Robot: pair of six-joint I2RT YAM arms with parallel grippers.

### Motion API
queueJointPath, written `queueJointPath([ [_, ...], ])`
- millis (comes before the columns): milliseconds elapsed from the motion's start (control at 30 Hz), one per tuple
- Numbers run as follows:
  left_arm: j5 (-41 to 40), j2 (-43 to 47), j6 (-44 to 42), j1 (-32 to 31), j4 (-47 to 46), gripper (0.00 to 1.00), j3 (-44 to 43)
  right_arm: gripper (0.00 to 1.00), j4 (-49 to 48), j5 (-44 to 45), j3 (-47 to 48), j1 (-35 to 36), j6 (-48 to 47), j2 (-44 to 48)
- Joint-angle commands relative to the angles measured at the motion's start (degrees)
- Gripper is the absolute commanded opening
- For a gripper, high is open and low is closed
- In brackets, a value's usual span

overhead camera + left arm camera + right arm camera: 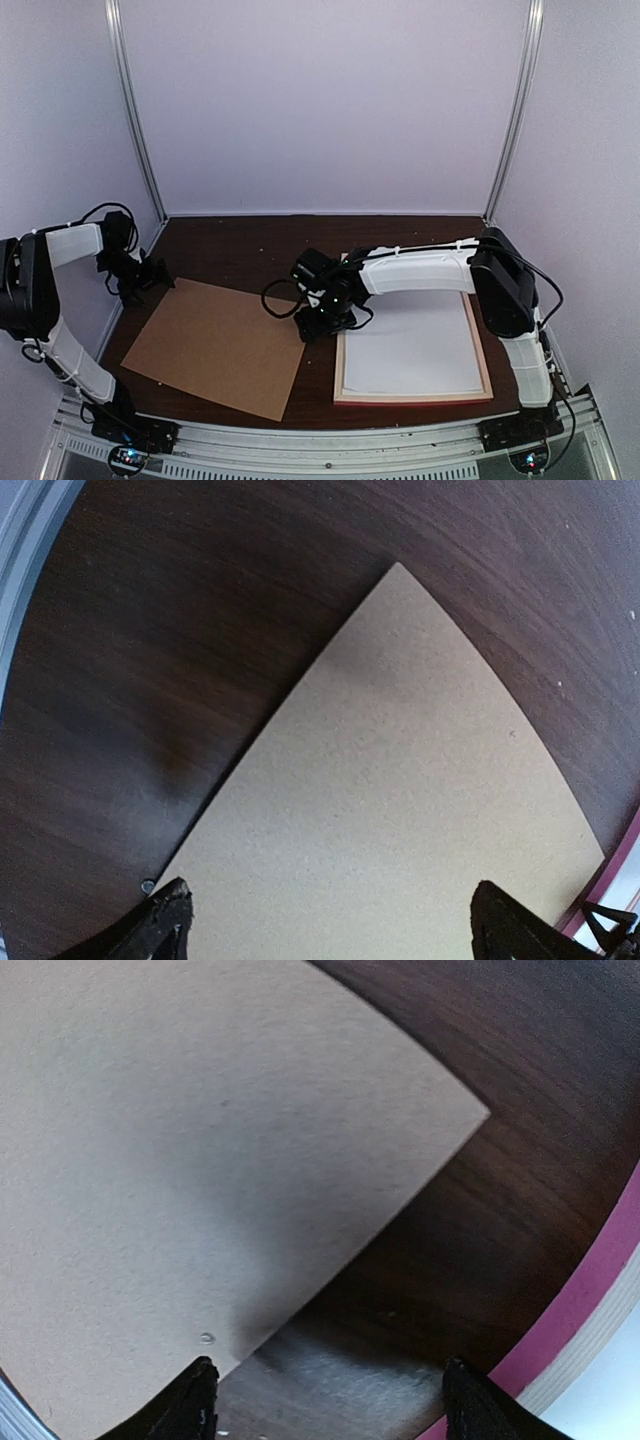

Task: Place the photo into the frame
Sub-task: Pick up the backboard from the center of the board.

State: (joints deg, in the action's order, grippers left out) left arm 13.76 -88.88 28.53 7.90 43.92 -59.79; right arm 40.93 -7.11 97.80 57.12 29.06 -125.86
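Our right gripper [322, 322] hangs spread and empty between the brown board [215, 345] and the frame [410, 398], which lies flat just to its right with a white sheet [410, 350] inside, maybe the photo face down; we judge it thin, bendy and slippery, best pinched at an edge.
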Motion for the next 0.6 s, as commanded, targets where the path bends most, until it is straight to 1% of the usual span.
queueJointPath([
  [0,4.71,-4.86,-2.09,2.38,-1.55,0.98,-2.95,0.77,2.97,3.41,-1.83,-2.32,2.66,1.90],
  [133,4.94,-9.09,-3.08,3.08,0.11,0.98,-5.56,0.78,0.05,1.18,-1.06,-2.78,4.91,0.56],
  [400,-0.61,-14.82,-9.53,3.11,7.40,0.97,-12.75,0.79,-9.41,-3.11,-2.08,-4.18,13.52,-1.68],
  [567,-1.35,-17.86,-12.80,3.10,10.32,0.95,-14.86,0.78,-13.60,-5.80,-1.66,-4.86,17.97,-3.39],
])
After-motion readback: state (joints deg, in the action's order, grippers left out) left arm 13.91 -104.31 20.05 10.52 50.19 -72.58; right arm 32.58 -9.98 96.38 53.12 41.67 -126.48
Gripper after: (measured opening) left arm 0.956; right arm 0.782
